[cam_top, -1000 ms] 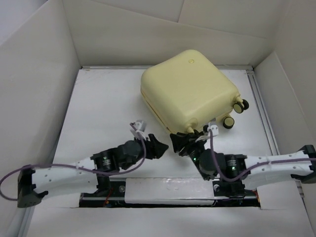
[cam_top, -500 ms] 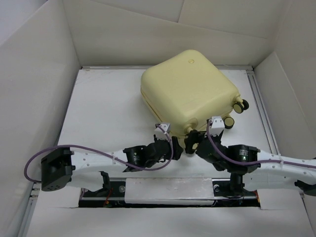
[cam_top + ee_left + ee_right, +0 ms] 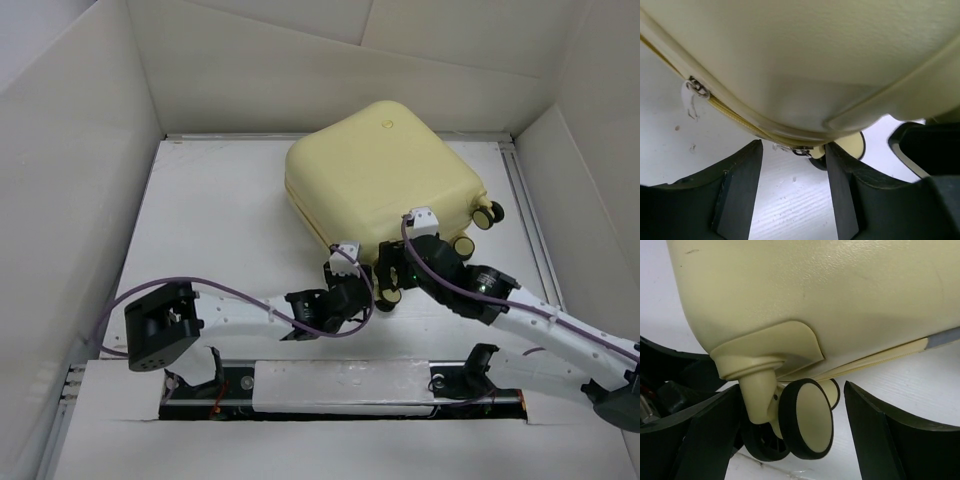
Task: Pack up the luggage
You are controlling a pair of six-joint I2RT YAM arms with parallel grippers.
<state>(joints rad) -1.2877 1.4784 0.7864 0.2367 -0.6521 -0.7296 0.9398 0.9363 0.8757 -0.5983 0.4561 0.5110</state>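
The luggage (image 3: 375, 180) is a closed pale yellow hard-shell suitcase lying flat at the back middle of the table. Its near corner fills the left wrist view (image 3: 815, 65), with the zipper seam and a metal zipper pull (image 3: 801, 150). My left gripper (image 3: 352, 282) is open at that corner, its jaws apart just below the seam (image 3: 794, 190). My right gripper (image 3: 388, 275) is open around a cream-and-black caster wheel (image 3: 807, 420) at the same near corner, one finger on each side (image 3: 790, 435). Two more casters (image 3: 477, 228) stick out on the right.
White cardboard walls (image 3: 80, 180) enclose the table on the left, back and right. A second zipper pull (image 3: 697, 87) hangs on the seam further left. The black mounting rail (image 3: 340, 385) runs along the near edge.
Both arms have reached to the suitcase's near corner. The left gripper moved right and forward to the seam; the right gripper moved right and down around the caster. The suitcase has not moved.
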